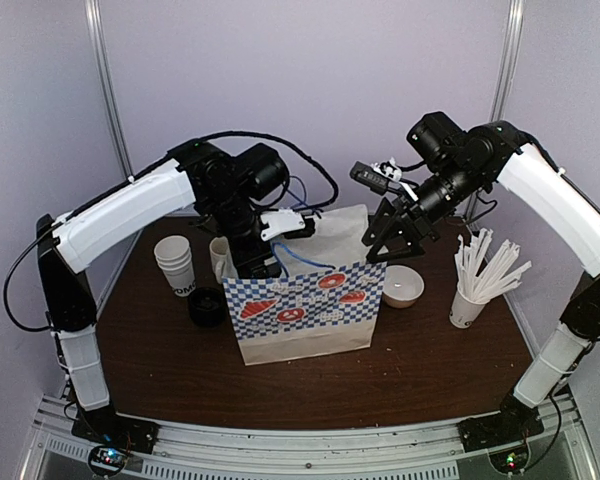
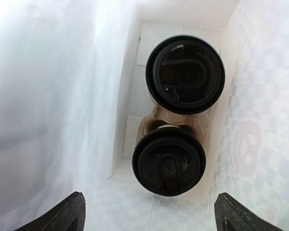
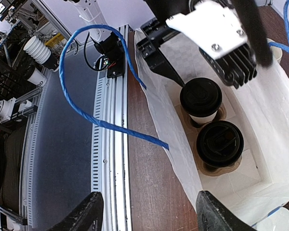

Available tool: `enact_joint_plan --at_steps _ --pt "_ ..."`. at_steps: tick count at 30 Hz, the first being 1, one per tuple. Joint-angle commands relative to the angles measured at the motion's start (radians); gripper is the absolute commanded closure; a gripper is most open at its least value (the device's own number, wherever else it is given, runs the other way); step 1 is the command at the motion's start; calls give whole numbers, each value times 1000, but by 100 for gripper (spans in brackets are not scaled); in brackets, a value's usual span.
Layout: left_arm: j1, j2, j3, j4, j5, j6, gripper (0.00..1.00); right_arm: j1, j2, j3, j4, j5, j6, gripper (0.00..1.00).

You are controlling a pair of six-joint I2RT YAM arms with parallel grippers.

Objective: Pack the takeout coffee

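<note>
Left pincer (image 2: 149,219) hangs spread wide and empty in the mouth of the paper bag (image 1: 300,330), above the takeout coffee (image 2: 168,161), which stands upright on the bag's floor just beside a second lidded cup (image 2: 185,74). The right pincer (image 3: 151,214), partly open and gripping nothing, hovers at the bag's rim. The left arm should probably rise straight up, clear of the walls and the blue rope handle (image 3: 130,133), so that neither cup tips.

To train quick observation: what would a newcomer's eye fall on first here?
A blue-and-white checked paper bag stands in the middle of the brown table, the left arm and right arm bent over its mouth. Inside stand two white paper cups with black plastic lids, the left tool open above them.
</note>
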Motion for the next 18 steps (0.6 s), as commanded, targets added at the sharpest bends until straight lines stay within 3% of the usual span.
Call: enact_joint_plan --at_steps 1,12,18 --pt "-7 -56 45 -14 20 -2 2 -5 7 28 2 8 0 31" --pt "-18 -121 134 -16 54 2 7 -5 10 23 0 13 -5 31" --pt "-19 -259 87 187 -31 6 9 -5 4 16 2 23 -13 31"
